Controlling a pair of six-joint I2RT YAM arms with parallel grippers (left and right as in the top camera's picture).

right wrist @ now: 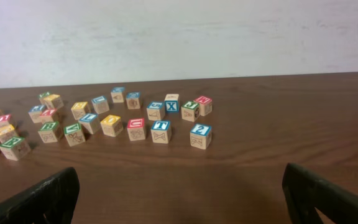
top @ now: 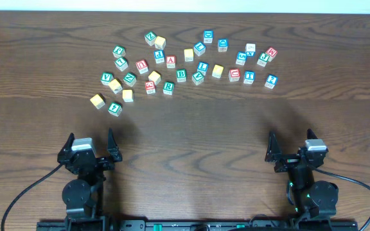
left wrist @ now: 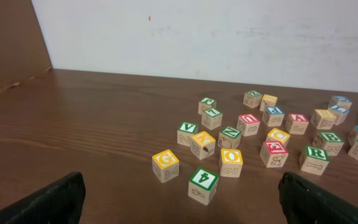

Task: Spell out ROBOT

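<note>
the brown wooden tabletop [top: 191, 135] fills the overhead view, and my two black arms stand at its near edge. my left claw [top: 91, 136] is wide open: in the left wrist view its fingers [left wrist: 48, 202] sit at the two bottom corners with nothing gripped between them. my right claw [top: 291, 137] is wide open in the same way, with its fingers [right wrist: 39, 199] at the corners, and it holds nothing.

all the cubes lie in one loose band at the far part of the tabletop, well apart from both claws. the o cube [top: 128, 95], yellow on top, is among the nearest to my left claw, ahead of it and a little to the right. from above its face looks plain, but the left wrist view shows the letter. the r cube [top: 168, 88], green, lies further right, still nearer to my left claw than to my right one. the b cube [top: 181, 75], also green, is just behind the r cube and a little to the right. the t cube [top: 249, 77], blue, lies ahead of my right claw and a little to its left, just beside a red cube [top: 234, 75]. other yellow-topped cubes [top: 218, 70] are spread through the band, and i cannot read their letters from above.
</note>
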